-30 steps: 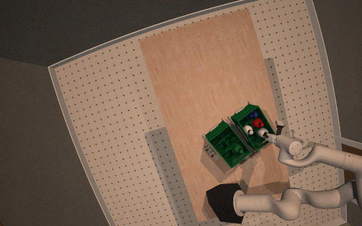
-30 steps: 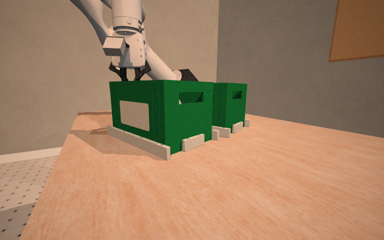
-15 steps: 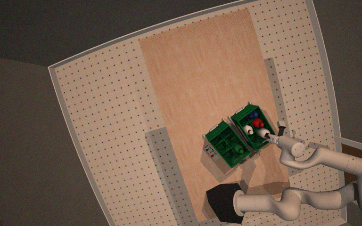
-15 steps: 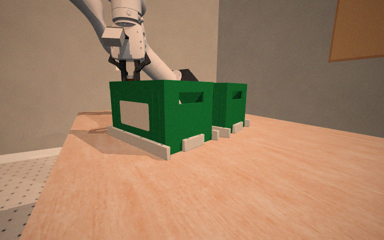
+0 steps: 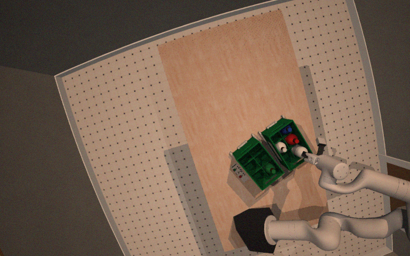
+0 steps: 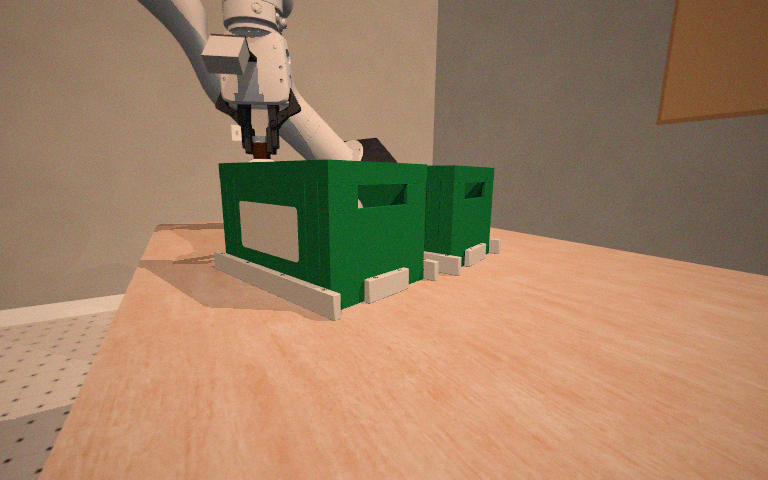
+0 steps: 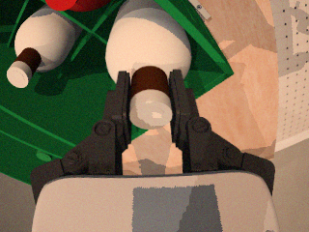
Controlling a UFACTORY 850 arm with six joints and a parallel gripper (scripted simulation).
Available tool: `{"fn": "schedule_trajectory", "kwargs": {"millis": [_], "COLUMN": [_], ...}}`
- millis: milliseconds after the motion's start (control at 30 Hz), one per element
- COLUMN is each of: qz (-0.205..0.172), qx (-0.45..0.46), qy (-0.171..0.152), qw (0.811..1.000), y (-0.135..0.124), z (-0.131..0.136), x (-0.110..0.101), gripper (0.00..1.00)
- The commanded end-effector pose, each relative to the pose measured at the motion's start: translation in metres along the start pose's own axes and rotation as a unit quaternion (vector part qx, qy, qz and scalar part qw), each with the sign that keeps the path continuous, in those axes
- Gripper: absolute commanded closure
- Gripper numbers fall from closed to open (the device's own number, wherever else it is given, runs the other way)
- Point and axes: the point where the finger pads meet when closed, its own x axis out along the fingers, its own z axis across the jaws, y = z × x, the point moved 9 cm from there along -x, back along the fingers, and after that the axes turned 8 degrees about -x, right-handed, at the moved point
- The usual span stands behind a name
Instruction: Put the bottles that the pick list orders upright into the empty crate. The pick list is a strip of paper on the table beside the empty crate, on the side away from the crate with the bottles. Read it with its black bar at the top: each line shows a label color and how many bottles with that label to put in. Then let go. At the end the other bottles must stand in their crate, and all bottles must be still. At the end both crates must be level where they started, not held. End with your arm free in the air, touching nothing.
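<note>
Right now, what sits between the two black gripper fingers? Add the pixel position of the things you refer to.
The brown neck (image 7: 150, 81) of a white bottle (image 7: 147, 43), gripped from both sides; the wrist view shows it.

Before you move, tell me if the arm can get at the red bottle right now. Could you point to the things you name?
Probably not yet: its claw (image 5: 304, 154) (image 6: 260, 148) (image 7: 150, 86) is shut on a white bottle (image 5: 299, 150) (image 7: 148, 43), which likely must be released first.
</note>
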Motion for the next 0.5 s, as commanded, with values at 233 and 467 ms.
{"fn": "schedule_trajectory", "kwargs": {"millis": [233,467], "qz": [0.0,0.0], "qx": [0.0,0.0], "qy": [0.0,0.0], "qw": [1.0,1.0], "y": [0.0,0.0], "z": [0.0,0.0], "x": [-0.018,-0.029], "gripper": [1.0,1.0]}}
